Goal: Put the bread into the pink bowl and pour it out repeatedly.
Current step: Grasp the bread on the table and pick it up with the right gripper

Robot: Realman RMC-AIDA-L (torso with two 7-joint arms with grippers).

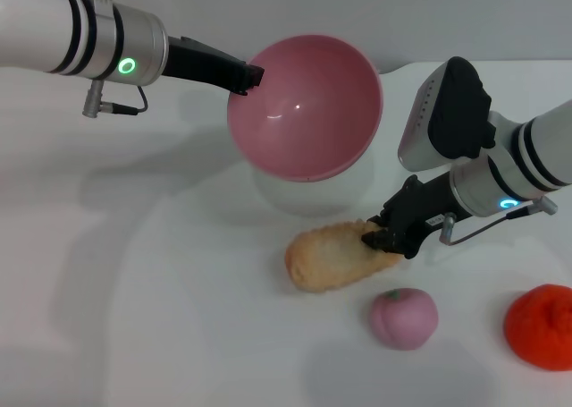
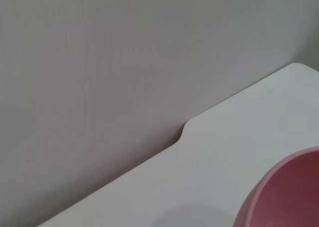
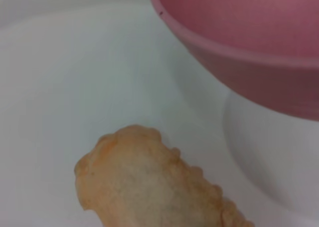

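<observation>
Right end effector (image 1: pixel 382 234) on pale bread (image 1: pixel 332 257)

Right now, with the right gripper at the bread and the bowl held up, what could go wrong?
The right gripper pinches only the far end of the bread, so the loaf may droop or slip when lifted. The pink bowl, gripped at its rim by the left gripper, is tilted; bread dropped in could slide out.

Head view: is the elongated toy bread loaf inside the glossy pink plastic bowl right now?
No, the elongated toy bread loaf lies on the white table, below the tilted glossy pink plastic bowl.
</observation>
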